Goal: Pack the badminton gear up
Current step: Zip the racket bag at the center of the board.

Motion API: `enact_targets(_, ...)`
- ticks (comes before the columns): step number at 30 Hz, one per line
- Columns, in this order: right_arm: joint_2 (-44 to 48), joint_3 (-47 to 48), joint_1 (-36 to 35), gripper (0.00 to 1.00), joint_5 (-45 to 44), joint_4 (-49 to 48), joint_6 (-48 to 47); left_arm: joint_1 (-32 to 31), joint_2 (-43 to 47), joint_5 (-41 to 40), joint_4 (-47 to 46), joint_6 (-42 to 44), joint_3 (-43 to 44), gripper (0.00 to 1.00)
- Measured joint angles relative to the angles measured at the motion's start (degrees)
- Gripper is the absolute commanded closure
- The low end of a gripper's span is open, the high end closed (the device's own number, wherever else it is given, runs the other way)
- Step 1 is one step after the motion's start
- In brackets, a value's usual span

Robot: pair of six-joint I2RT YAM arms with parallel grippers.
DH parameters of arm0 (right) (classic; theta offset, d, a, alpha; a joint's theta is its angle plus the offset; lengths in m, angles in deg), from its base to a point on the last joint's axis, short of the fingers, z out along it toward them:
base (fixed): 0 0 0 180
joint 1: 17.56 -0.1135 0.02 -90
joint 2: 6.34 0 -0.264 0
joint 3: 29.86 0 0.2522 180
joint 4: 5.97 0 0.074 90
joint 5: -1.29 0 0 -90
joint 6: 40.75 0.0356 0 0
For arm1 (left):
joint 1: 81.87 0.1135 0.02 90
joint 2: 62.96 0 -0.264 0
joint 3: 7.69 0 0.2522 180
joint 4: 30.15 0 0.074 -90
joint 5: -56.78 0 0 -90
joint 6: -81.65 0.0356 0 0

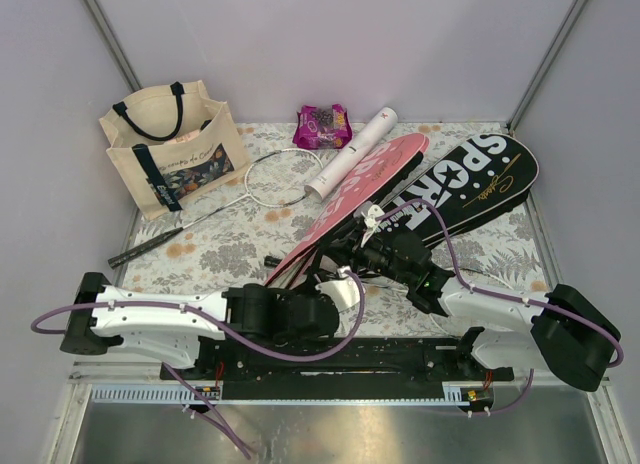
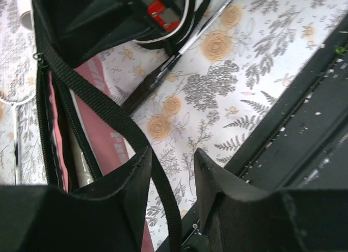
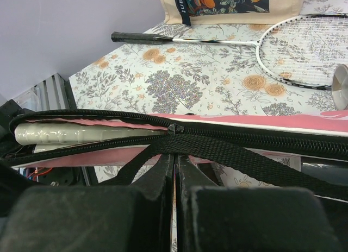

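Note:
The pink racket cover [image 1: 375, 179] lies slantwise mid-table, its zip partly open. A white racket grip [image 3: 81, 133] shows inside it. My right gripper [image 3: 175, 157] is shut, its tips pressed up under the cover's black strap [image 3: 239, 154], just below the zip slider [image 3: 174, 128]. Whether anything thin is pinched I cannot tell. My left gripper [image 2: 173, 150] is open at the cover's near end, and the strap [image 2: 98, 100] runs loose between its fingers. A white tube [image 1: 352, 154] rests beside the pink cover. A black cover [image 1: 480, 184] lies to the right. A loose racket [image 1: 283, 177] lies to the left.
A cream tote [image 1: 170, 154] stands at the back left, with a purple snack packet [image 1: 322, 126] at the back middle. The black base rail [image 2: 304, 127] runs close to my left gripper's right side. Grey walls close in the table on three sides.

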Motion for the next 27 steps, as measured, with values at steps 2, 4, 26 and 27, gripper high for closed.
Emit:
enact_targets(2, 0.00, 0.04, -0.02, 1.00, -0.11, 0.02, 0.42, -0.07, -0.57, -1.90, 0.79, -1.09, -0.33, 0.59)
enact_targets(4, 0.00, 0.11, -0.02, 1.00, -0.17, 0.02, 0.79, -0.07, -0.37, -3.82, 1.05, -2.03, -1.18, 0.58)
enact_targets(26, 1.31, 0.11, -0.04, 1.00, -1.64, 0.98, 2.47, -0.07, -3.28, -8.44, -1.25, -5.35, -6.73, 1.00)
enact_targets(27, 1.62, 0.11, -0.04, 1.00, -1.75, 1.18, 2.47, -0.07, -3.17, -8.55, -1.25, -5.40, -6.73, 1.00)
